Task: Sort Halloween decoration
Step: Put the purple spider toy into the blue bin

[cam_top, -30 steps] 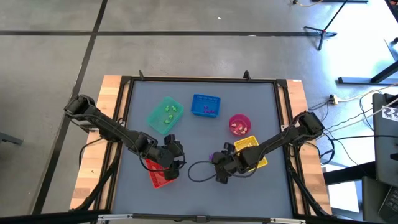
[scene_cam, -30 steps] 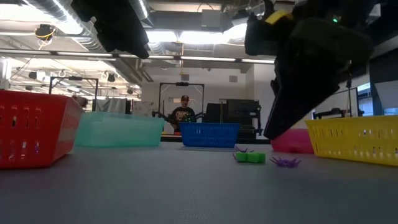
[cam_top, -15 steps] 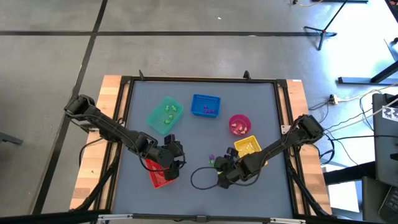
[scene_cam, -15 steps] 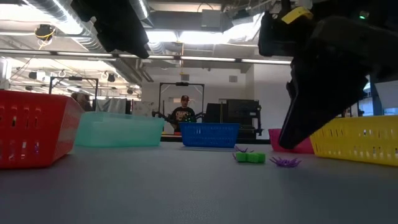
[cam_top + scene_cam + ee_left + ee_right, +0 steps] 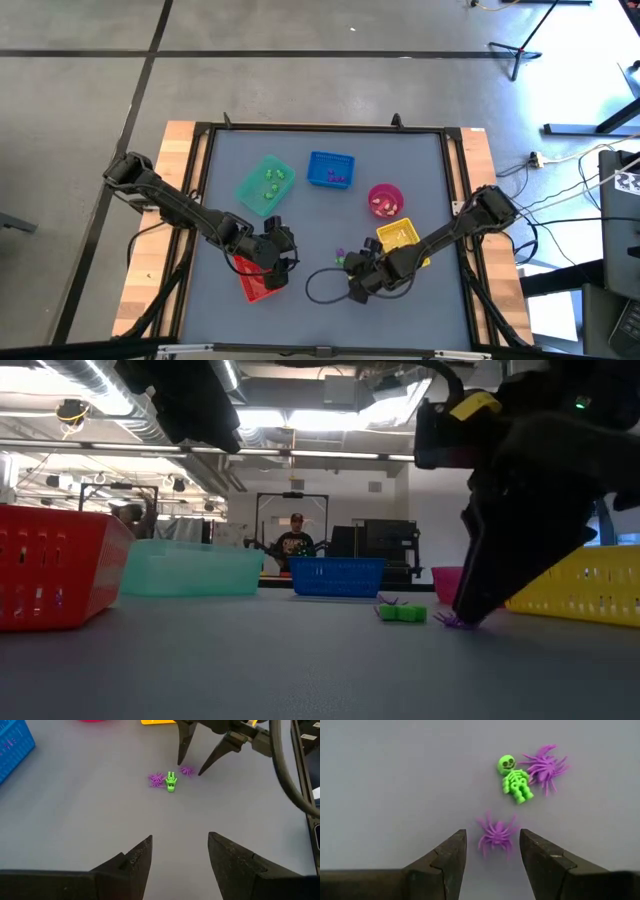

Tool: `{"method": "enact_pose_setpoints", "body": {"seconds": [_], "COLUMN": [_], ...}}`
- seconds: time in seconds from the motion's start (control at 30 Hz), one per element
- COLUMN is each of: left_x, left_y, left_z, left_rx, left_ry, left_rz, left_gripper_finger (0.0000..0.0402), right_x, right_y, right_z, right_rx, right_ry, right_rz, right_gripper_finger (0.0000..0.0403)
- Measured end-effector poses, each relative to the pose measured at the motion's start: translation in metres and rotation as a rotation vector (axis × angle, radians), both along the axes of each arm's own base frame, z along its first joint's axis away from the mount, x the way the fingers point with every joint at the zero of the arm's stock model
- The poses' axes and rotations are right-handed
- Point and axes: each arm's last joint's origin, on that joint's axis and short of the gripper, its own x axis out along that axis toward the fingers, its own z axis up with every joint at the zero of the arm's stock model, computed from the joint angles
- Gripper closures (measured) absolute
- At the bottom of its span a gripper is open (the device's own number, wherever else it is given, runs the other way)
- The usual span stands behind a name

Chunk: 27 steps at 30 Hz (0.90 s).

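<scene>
right tool (image 5: 491, 851) spread apart over a purple spider (image 5: 496, 834) on the tabletop (image 5: 320, 210), green skeleton (image 5: 514, 778) just beyond, left tool (image 5: 179, 854) also apart above the red tray (image 5: 256, 281)

From above, the trinkets in the green tray (image 5: 264, 184) and pink bowl (image 5: 385, 199) are too tiny to be made out. The red tray (image 5: 255, 280) is half covered by the left gripper (image 5: 282, 262).

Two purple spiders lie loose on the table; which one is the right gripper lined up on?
The lone purple spider, between the right gripper's open fingers. The other spider touches the green skeleton, farther off.
</scene>
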Motion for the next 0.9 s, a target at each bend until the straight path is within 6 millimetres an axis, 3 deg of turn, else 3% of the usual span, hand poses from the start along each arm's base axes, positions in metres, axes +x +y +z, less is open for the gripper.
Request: {"method": "enact_pose_setpoints", "body": {"seconds": [0.5, 0.9], "left_x": [0.000, 0.000], "left_y": [0.000, 0.000], "left_z": [0.000, 0.000], "left_rx": [0.001, 0.001], "left_ry": [-0.001, -0.001], "left_rz": [0.001, 0.001], "left_gripper_finger": [0.0226, 0.0226], "right_x": [0.001, 0.000], "right_y": [-0.013, -0.013], "right_z": [-0.013, -0.014], "right_rx": [0.107, 0.113], "right_ry": [-0.009, 0.001], "right_rz": [-0.029, -0.028], "right_gripper_finger": [0.0226, 0.0326]}}
